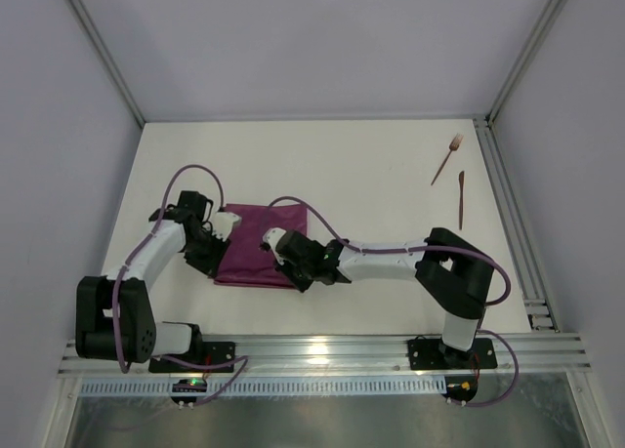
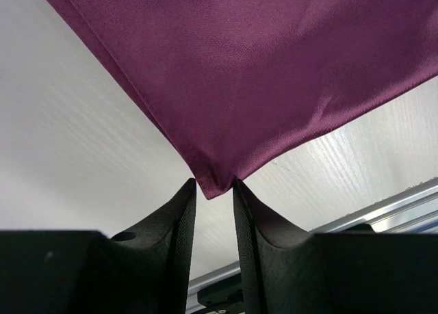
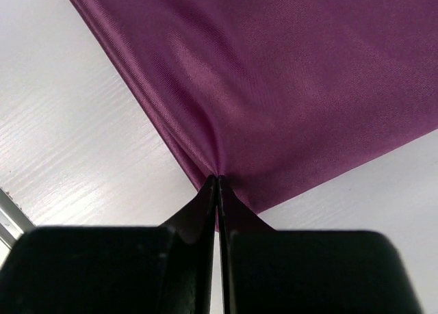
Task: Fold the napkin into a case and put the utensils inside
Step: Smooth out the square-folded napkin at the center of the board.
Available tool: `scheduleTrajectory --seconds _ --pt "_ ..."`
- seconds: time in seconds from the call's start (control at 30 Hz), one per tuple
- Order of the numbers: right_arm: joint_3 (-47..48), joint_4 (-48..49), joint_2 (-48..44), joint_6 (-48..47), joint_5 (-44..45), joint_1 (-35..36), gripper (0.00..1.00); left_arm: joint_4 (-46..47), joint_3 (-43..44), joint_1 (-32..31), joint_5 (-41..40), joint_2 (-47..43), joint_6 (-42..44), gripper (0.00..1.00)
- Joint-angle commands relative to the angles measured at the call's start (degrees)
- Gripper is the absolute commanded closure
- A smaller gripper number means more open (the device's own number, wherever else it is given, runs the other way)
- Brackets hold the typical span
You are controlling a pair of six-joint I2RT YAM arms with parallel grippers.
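Napkin (image 1: 244, 258) lies flat on the surface (image 1: 342, 165), left of centre between both arms, with the right gripper (image 3: 217, 182) clamped together on one edge where the cloth puckers, the left gripper (image 2: 214, 189) apart around a corner tip, and the fork (image 1: 449, 155) and knife (image 1: 461, 199) far right.

The napkin (image 1: 256, 248) lies on the table (image 1: 371, 175) between the two grippers. The left gripper (image 2: 214, 184) is at its left corner and the right gripper (image 3: 217, 180) at its right edge. The fork (image 1: 449, 158) and knife (image 1: 461, 199) lie far off to the back right, the fork behind the knife.
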Motion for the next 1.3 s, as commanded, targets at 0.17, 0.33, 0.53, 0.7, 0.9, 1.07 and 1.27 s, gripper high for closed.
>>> scheduleTrajectory --seconds 0.17,0.33,0.53,0.7,0.9,1.07,1.27 --pt "-2.4 1.7 -5.8 6.8 6.0 0.4 0.97 -4.2 3.0 -0.1 3.0 -2.8 1.2 0.68" --pt "-6.9 3.1 -9.8 12.3 10.5 0.3 0.97 -4.8 2.9 -0.2 4.9 -4.7 2.0 0.68" --pt "-11.1 5.6 -11.7 16.5 13.6 0.6 0.97 -5.2 3.1 -2.0 5.6 -4.0 1.6 0.67" --pt "-12.9 6.3 -11.8 18.2 13.6 0.5 0.97 -4.4 2.8 -11.1 6.2 -10.0 1.8 0.65" --pt "-15.2 8.7 -11.8 20.3 12.0 0.0 0.97 0.3 -3.0 -26.4 4.1 -18.4 6.1 0.63" --pt "-15.6 10.6 -11.5 21.1 10.2 -0.6 0.97 0.6 -6.8 -35.7 0.0 -17.1 9.4 0.61" --pt "-14.8 10.2 -11.3 20.1 10.5 -0.6 0.97 6.3 -10.2 -41.9 -8.4 -17.7 10.5 0.60"
